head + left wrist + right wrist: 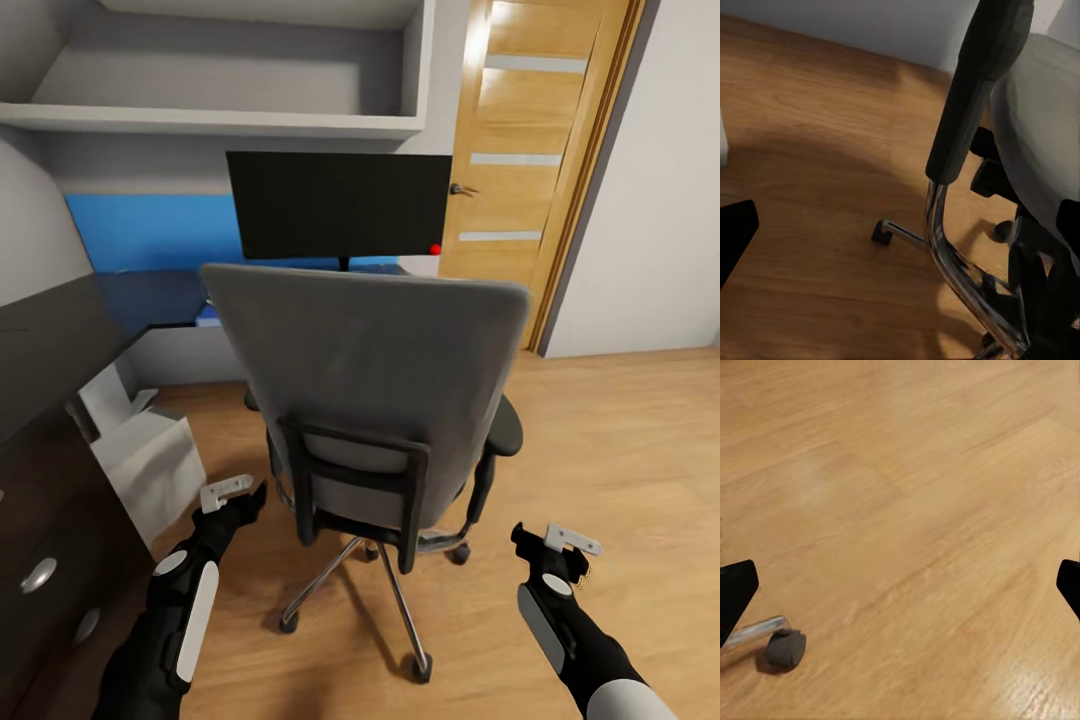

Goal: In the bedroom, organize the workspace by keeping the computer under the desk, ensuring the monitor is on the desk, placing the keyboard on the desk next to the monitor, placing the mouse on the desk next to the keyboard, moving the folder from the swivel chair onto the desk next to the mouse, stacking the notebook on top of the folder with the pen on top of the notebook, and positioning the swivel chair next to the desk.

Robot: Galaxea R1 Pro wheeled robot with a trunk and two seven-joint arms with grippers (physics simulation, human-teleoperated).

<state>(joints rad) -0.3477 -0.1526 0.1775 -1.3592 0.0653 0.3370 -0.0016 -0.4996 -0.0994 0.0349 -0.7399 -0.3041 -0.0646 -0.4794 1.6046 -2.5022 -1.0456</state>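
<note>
Wooden bedroom floor (620,430) lies open at right. At frame centre the grey upholstered swivel chair (370,380) turns its back to the camera, between both hands. Released left hand (235,497) is nearer, beside its armrest (right hand (555,548), also spread, hangs apart). Glossy black bench (60,340) at left carries the wide black monitor (338,205).

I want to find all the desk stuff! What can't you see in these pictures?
- Seat top of the swivel chair: head view, hidden behind its own backrest, so anything lying on it cannot be told.
- Foot of the monitor: head view, covered by the chair back.
- Desk top behind the chair: blocked.
- Left gripper: its fingers show in the head view, but the left wrist view cuts them off.
</note>
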